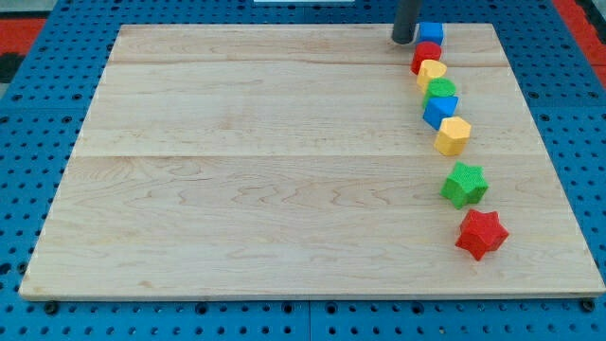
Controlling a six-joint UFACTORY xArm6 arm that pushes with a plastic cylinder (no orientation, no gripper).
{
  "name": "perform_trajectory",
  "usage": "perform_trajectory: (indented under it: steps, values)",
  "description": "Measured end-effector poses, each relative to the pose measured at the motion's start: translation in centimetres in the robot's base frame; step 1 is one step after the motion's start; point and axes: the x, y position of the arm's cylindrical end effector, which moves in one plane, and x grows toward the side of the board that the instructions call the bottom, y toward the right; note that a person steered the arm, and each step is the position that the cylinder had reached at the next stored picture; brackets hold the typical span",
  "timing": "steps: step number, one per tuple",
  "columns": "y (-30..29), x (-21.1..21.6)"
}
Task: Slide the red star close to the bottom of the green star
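Tip: my tip (404, 41) is up at the view's top edge of the worktop (265, 161), and there it sits, just to the view's left of the blue block (431, 33).
Jaws: none on this arm, only the straight dark rod, so nothing is gripped or held.
Red star: the red star (481, 234) is far down from my tip, toward the view's bottom right, well apart from it.
Green star: the green star (464, 184) lies just above the red star, toward the view's top and a touch to the view's left; the two look very close, and I cannot tell whether they touch.
Block chain: running down from beside my tip we have the blue block, a red block (426, 56), a yellow block (432, 73), a green block (440, 91), a second blue block (439, 111) and a second yellow block (453, 135), packed one against the next.
Gap: the second yellow block stands near the green star, with bare wood between them.
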Motion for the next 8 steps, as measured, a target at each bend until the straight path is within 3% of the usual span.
perform_trajectory:
  steps: [2, 4, 5, 6, 8]
  values:
    - [-10.7, 5.1]
    - [-18.7, 13.7]
    - [-19.8, 20.1]
    - [-19.7, 27.4]
    - [-8.3, 38.3]
